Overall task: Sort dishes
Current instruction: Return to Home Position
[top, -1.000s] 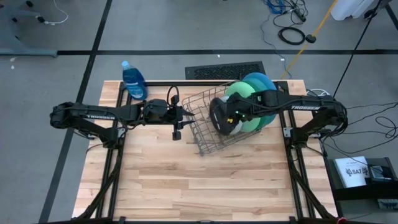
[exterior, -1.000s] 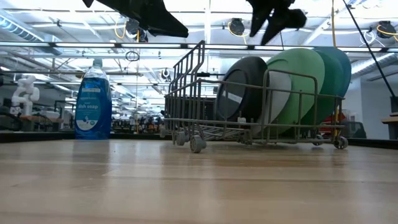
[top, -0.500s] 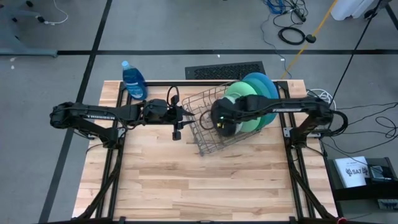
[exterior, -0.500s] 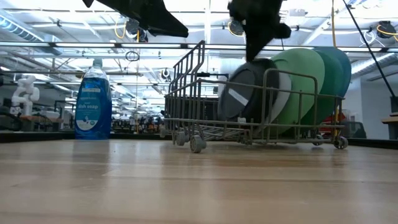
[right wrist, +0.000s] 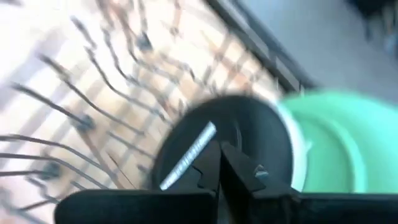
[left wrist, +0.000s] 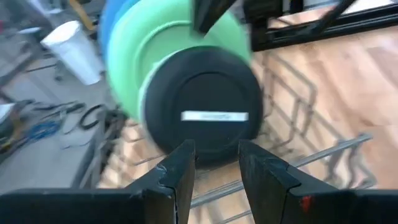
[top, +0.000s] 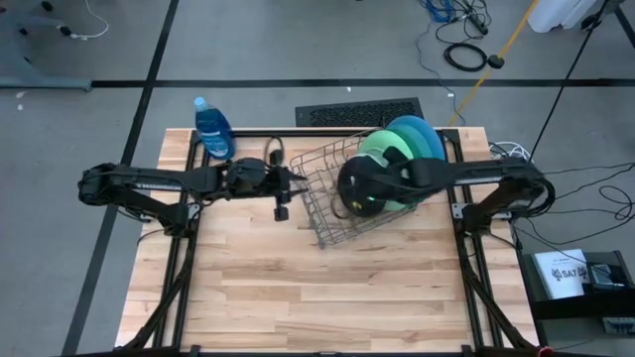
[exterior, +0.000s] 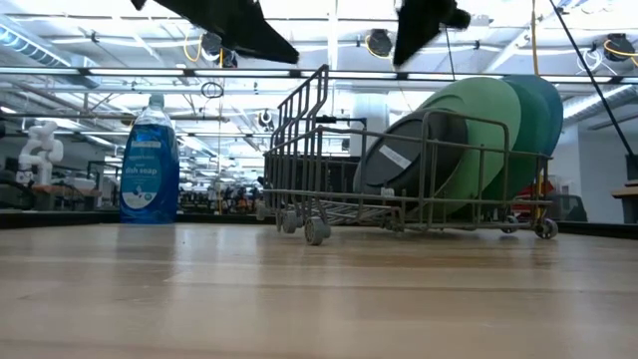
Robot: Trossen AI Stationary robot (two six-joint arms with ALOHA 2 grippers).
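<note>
Black dish (exterior: 399, 165): stood on edge in wire rack (exterior: 325, 130), leaned back against green plates (exterior: 483, 130). All dishes judged racked.
Right tool (right wrist: 217, 152): held above dish, apart from it. Fingers pressed together, nothing gripped.
Left tool (left wrist: 214, 152): held beside rack's open end. Fingers parted, empty. Dish's flat underside turned toward it.
Right arm nearer to dish.
Retreat judged to call for straight rise clear of rack wires before swing back.
Blue bottle (exterior: 150, 165): stood well apart on tabletop (top: 298, 288).

Pretty even overhead light on the desk (top: 298, 278) with only soft shadows, bright ceiling lights (exterior: 329, 30) backlight the low view, and both wrist views are smeared.
</note>
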